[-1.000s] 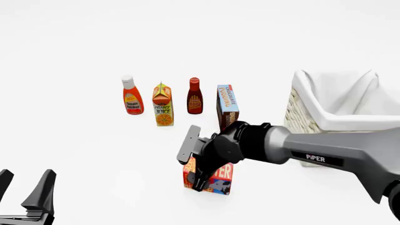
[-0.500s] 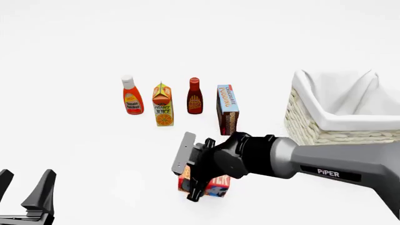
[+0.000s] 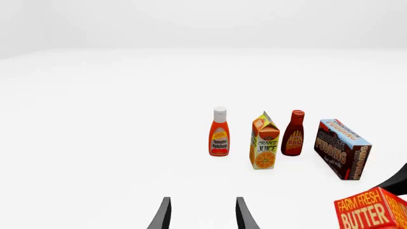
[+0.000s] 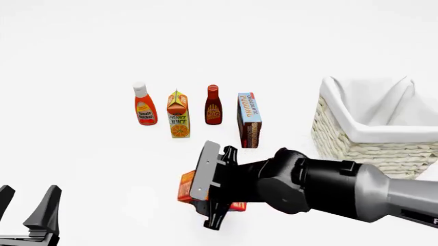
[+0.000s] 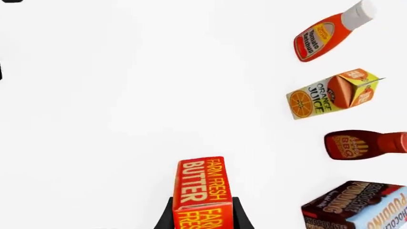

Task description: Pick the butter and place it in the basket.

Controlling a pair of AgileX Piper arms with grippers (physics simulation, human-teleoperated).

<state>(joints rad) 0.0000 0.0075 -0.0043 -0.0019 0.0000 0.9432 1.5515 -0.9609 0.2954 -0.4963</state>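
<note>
1. Cream-white wicker shows in the front view at the right: the basket (image 4: 356,146) stands on the white table (image 4: 82,169), its white cloth liner (image 4: 373,110) folded over the rim. What lies inside cannot be made out from here.
2. In the same view the right pincer (image 4: 208,202) is closed on the butter (image 4: 185,186), whose red-orange carton sticks out to the left of the black fingers, tilted, near the front of the table and well apart from the basket. The right arm's dark wrist covers most of the carton.
3. Behind it a row stands upright: tomato ketchup bottle (image 4: 143,105), orange juice carton (image 4: 178,115), BBQ sauce bottle (image 4: 213,105) and chocolate pudding box (image 4: 249,120).
4. The left pincer (image 4: 27,207) sits at the lower left corner, its two dark fingers spread apart with nothing between them.
5. Against the front views from a second and half a second ago, the butter has turned from upright to tilted and shifted left in the picture; the right arm now fills more of the lower right. The row, the basket and the left pincer are unchanged.
6. In the left wrist view the left pincer's finger tips (image 3: 164,214) stand apart, holding nothing. The butter (image 3: 372,212) shows at the edge, nearer than the pudding box (image 3: 342,148), juice carton (image 3: 264,141), BBQ bottle (image 3: 294,133) and ketchup (image 3: 218,132).
7. In the right wrist view the butter (image 5: 202,191) sits gripped between the two black fingers (image 5: 167,217), lettered face toward the camera.
</note>
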